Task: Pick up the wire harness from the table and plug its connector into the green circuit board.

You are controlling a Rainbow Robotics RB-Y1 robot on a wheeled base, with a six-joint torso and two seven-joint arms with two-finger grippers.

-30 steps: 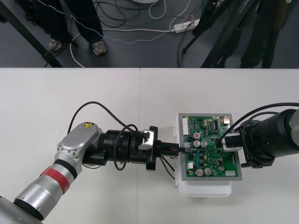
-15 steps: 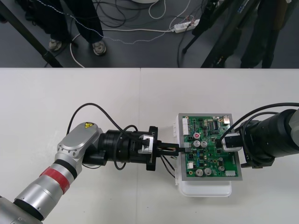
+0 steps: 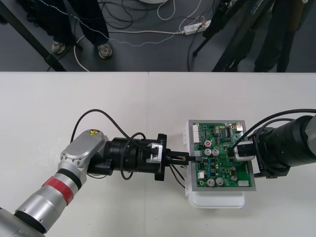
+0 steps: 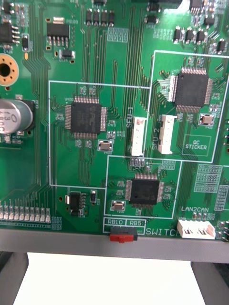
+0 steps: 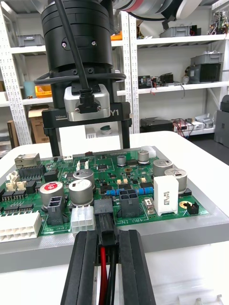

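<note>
The green circuit board (image 3: 222, 158) lies on its white base (image 3: 217, 200) at the table's right. My left gripper (image 3: 191, 158) reaches its left edge and is shut on the harness's black plug (image 5: 106, 224). Red and black wires (image 5: 102, 271) run back between the fingers (image 5: 86, 267). The plug's tip meets a black socket (image 5: 104, 207) on the board's edge; I cannot tell whether it is seated. Loose wires (image 3: 177, 175) hang under the left gripper. My right gripper (image 3: 228, 149) hovers open above the board's right half, its fingers (image 4: 12, 276) far apart over the board's edge (image 4: 114, 248).
In the left wrist view the right gripper (image 5: 90, 147) stands upright behind the board's capacitors (image 5: 81, 188), with a camera on it. A white multi-pin connector (image 3: 196, 133) sits at the board's far left corner. Bare table (image 3: 74, 98) stretches to the left and behind the board.
My left wrist has rolled slightly about its axis, so its camera has shifted a little. The gripper stays at the board's left edge with the plug. The right arm has not moved.
</note>
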